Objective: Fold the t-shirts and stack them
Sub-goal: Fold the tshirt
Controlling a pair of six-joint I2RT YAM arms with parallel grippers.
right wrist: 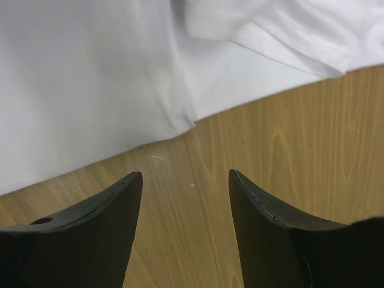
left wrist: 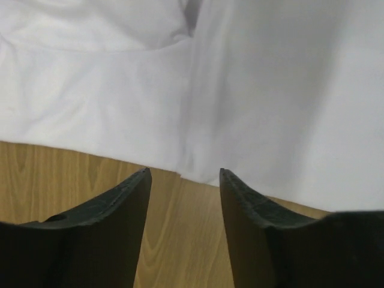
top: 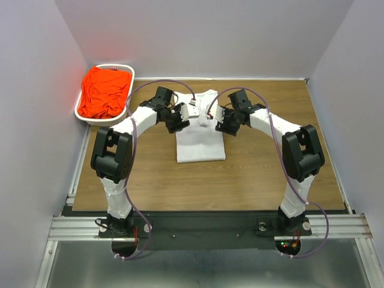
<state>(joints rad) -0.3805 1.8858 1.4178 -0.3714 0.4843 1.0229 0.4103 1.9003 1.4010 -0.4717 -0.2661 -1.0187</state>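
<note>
Just beside white t-shirt point(top: 201, 149), left fingers point(left wrist: 114, 234) and right fingers point(right wrist: 96, 234) apart, empty.

Folded white t-shirt point(top: 201, 149); crumpled orange-red t-shirt point(top: 105, 93)

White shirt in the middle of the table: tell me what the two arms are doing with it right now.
The white t-shirt lies on the wooden table, folded into a narrow rectangle and bunched at its far end. The left gripper and the right gripper flank it, both open and holding nothing, fingertips at the cloth's edge. The orange-red t-shirt lies crumpled in the white basket at the far left, not yet folded.
</note>
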